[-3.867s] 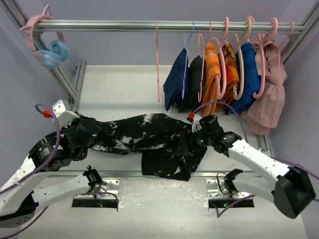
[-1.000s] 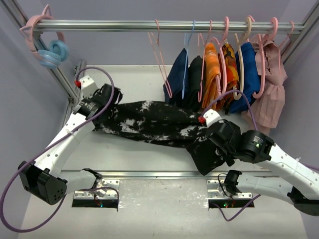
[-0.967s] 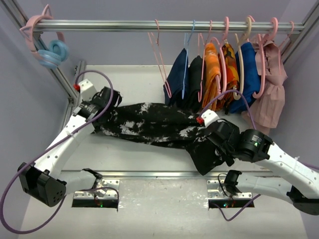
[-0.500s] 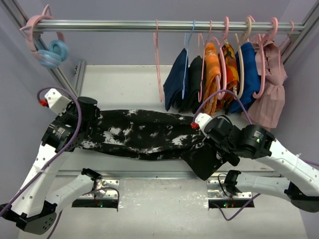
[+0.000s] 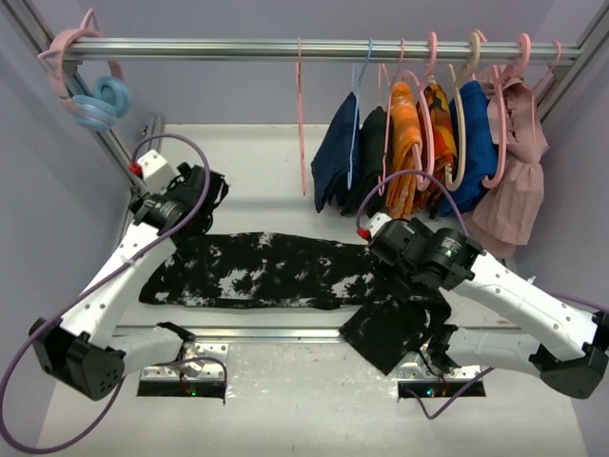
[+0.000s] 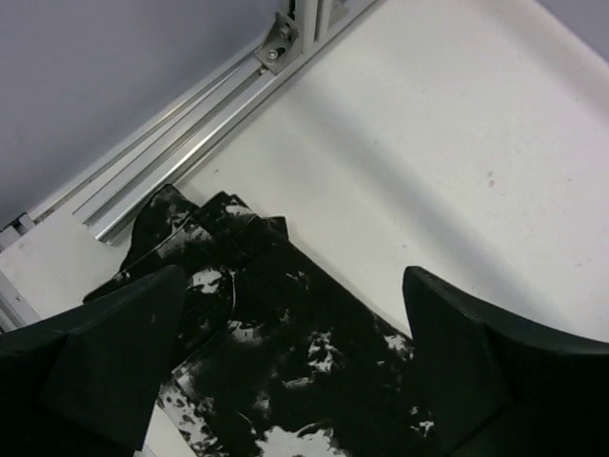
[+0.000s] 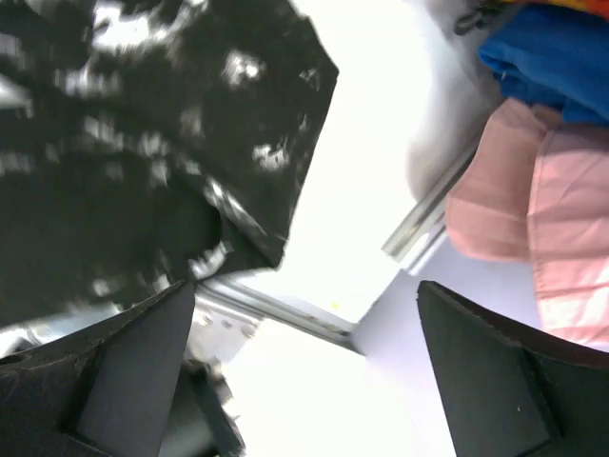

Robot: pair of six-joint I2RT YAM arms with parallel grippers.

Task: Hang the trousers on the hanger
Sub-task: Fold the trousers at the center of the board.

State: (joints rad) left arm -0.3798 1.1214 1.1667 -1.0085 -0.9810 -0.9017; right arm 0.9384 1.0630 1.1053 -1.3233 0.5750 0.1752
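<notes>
**While both grippers stand open, the trousers lie loose on the table**

As the left wrist view shows, the left gripper (image 6: 293, 276) holds its fingers wide apart with nothing between them. One end of the trousers (image 6: 285, 362) lies on the table (image 6: 457, 133) beneath that gap, not touching either finger.

In the top view, the left gripper (image 5: 209, 190) hovers just beyond the left end of the trousers (image 5: 257, 271). The right gripper (image 5: 419, 281) hovers over their right end, where a fold overhangs the near table edge. Its fingers (image 7: 124, 352) are also spread and hold no fabric.

The hanger (image 5: 301, 114) hangs on the rail (image 5: 209, 46), beyond and between both grippers, apart from the trousers.
</notes>
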